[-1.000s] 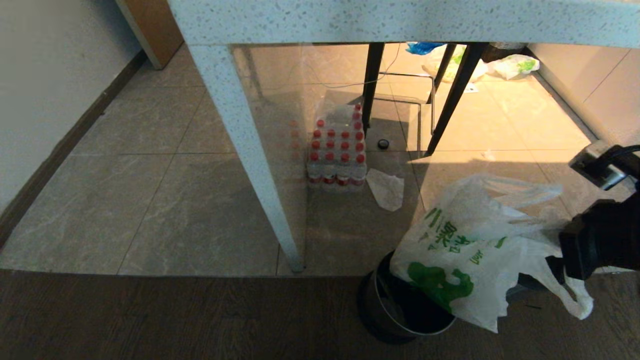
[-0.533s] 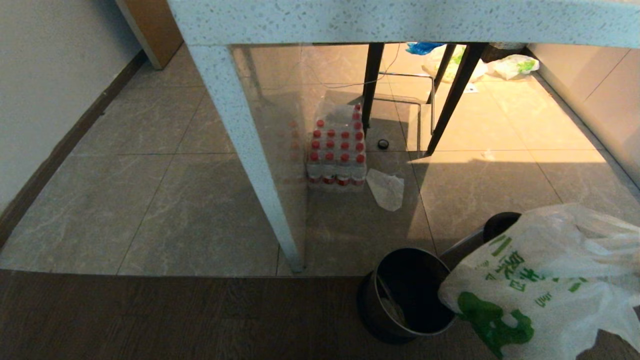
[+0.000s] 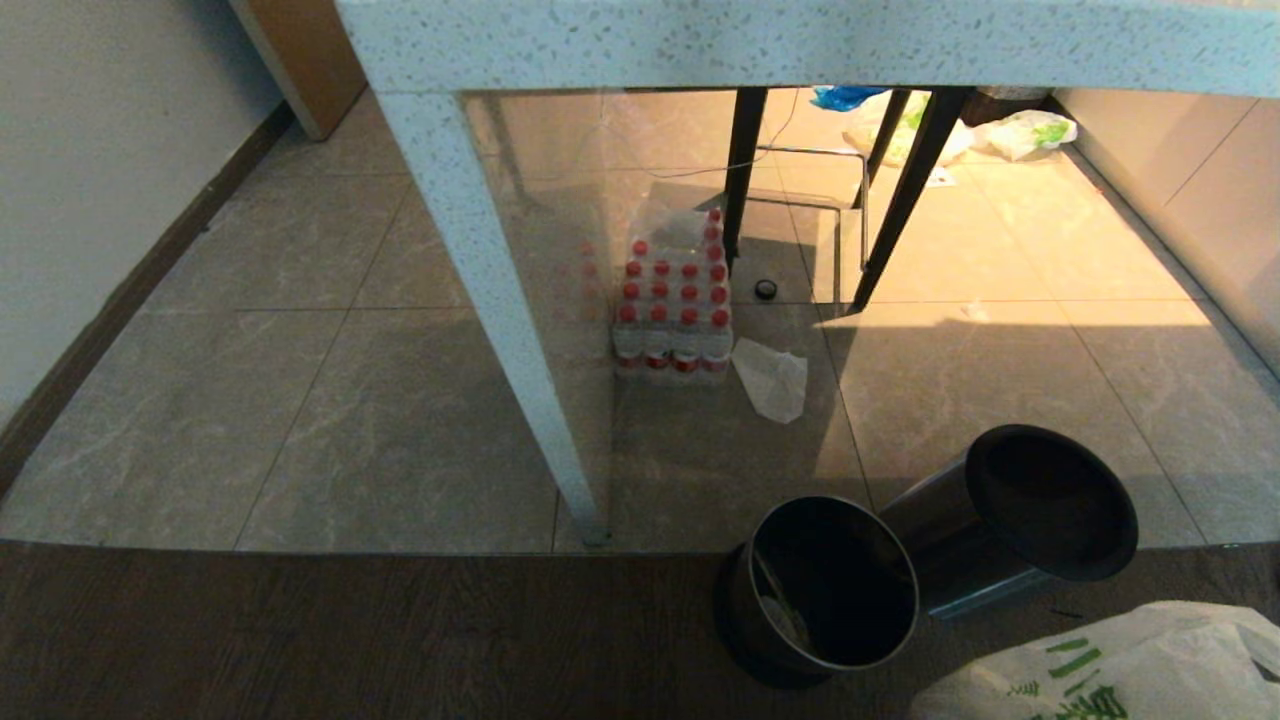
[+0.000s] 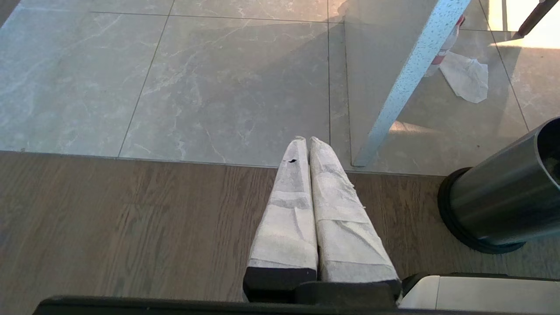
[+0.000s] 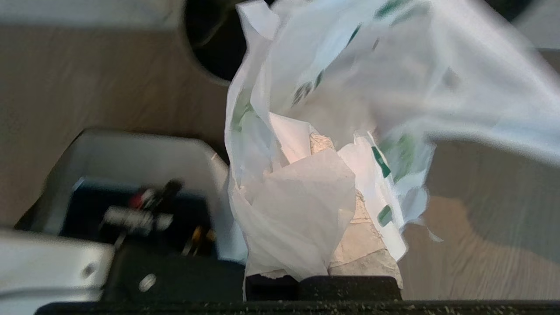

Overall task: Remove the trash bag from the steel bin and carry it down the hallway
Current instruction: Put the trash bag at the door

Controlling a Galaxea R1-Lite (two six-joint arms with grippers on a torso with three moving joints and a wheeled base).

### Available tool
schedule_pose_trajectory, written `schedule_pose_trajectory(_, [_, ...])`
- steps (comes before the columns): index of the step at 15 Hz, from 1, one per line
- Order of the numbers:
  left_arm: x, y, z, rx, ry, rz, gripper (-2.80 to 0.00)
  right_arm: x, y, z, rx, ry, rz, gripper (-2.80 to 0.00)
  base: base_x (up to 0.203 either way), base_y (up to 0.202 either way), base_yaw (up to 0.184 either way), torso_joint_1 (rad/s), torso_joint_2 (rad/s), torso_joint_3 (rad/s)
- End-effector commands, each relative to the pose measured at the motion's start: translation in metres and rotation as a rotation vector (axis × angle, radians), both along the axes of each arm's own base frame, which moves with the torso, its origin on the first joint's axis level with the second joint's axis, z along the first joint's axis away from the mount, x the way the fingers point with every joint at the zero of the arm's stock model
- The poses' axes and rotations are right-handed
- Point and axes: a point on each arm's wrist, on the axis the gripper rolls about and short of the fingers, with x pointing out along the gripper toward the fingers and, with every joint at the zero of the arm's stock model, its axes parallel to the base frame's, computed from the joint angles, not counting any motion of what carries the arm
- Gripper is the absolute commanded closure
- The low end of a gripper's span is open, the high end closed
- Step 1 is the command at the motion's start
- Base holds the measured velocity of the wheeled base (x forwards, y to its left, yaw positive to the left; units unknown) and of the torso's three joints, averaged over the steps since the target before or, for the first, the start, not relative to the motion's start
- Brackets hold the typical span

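Trash bag [image 3: 1110, 670] out of steel bin [image 3: 818, 590], now at near right edge of head view, over wood floor [image 3: 350, 640]. Right gripper [image 5: 323, 245] clamped shut on bunched bag plastic (green print visible). Bin upright beside speckled table leg [image 3: 500, 330]; second steel bin [image 3: 1010, 520] stands just right of it. Left gripper [image 4: 305, 144] closed, empty, hanging above wood floor.

Table leg [image 3: 500, 330] left of bins [image 3: 830, 590]
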Motion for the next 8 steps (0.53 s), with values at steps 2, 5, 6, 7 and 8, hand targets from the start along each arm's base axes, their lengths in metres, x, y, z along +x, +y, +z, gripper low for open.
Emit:
schedule_pose_trajectory(2, [0.0,0.0,0.0,0.0,0.0,0.001,0.0,-0.017,-0.001,-0.021,-0.007,-0.156,-0.048,0.0,0.0,0.0,0.0,0.0,0.0,0.0])
schedule_pose_trajectory(5, [0.0,0.0,0.0,0.0,0.0,0.001,0.0,-0.022,-0.002,-0.031,-0.006,-0.297,-0.065,0.0,0.0,0.0,0.0,0.0,0.0,0.0])
schedule_pose_trajectory(6, [0.0,0.0,0.0,0.0,0.001,0.001,0.0,-0.026,-0.002,-0.037,-0.005,-0.339,-0.071,0.0,0.0,0.0,0.0,0.0,0.0,0.0])
schedule_pose_trajectory(7, [0.0,0.0,0.0,0.0,0.0,0.0,0.0,-0.028,-0.002,-0.043,-0.01,-0.366,-0.09,0.0,0.0,0.0,0.0,0.0,0.0,0.0])
schedule_pose_trajectory(8, [0.0,0.0,0.0,0.0,0.001,0.0,0.0,-0.025,-0.003,-0.05,-0.027,-0.361,-0.129,0.0,0.0,0.0,0.0,0.0,0.0,0.0])
